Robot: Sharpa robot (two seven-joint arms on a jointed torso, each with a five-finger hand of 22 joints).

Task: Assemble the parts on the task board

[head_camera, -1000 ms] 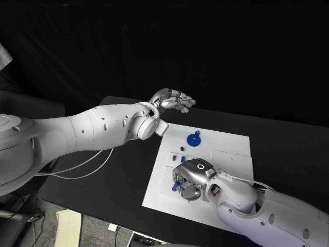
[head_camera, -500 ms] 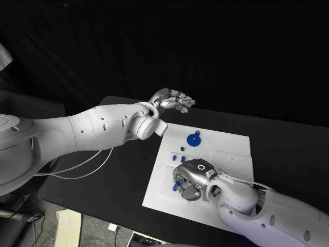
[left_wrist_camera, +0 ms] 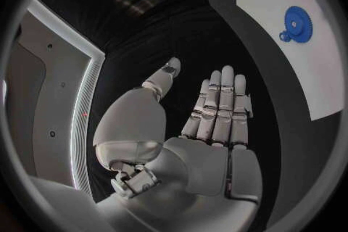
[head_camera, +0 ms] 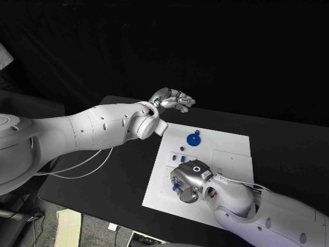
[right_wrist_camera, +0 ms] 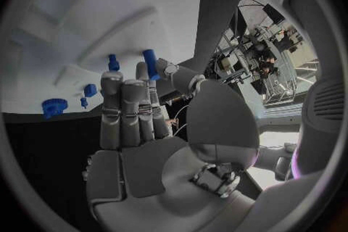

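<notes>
The white task board [head_camera: 222, 150] lies in the middle of the black table. A blue gear [head_camera: 193, 139] [left_wrist_camera: 297, 24] [right_wrist_camera: 54, 106] sits near its far left corner, and small blue pegs [head_camera: 180, 157] stand just nearer than it. My right hand [head_camera: 189, 180] hovers low over the board's near left part, pinching a blue cylindrical peg [right_wrist_camera: 150, 64] [head_camera: 176, 186] between thumb and a fingertip. Another blue peg [right_wrist_camera: 113, 62] stands on the board just beyond the fingers. My left hand [head_camera: 172, 100] [left_wrist_camera: 210, 122] is raised past the board's far left corner, fingers straight, thumb apart, holding nothing.
Shallow recessed outlines [head_camera: 227, 157] mark the board's right half. Bare black table [head_camera: 298, 149] stretches to the right of the board. A white cable [head_camera: 87, 167] hangs below my left arm, off the table's left edge.
My right hand has shifted slightly towards the board's near left with the blue peg still in it. The left hand has stayed where it was.
</notes>
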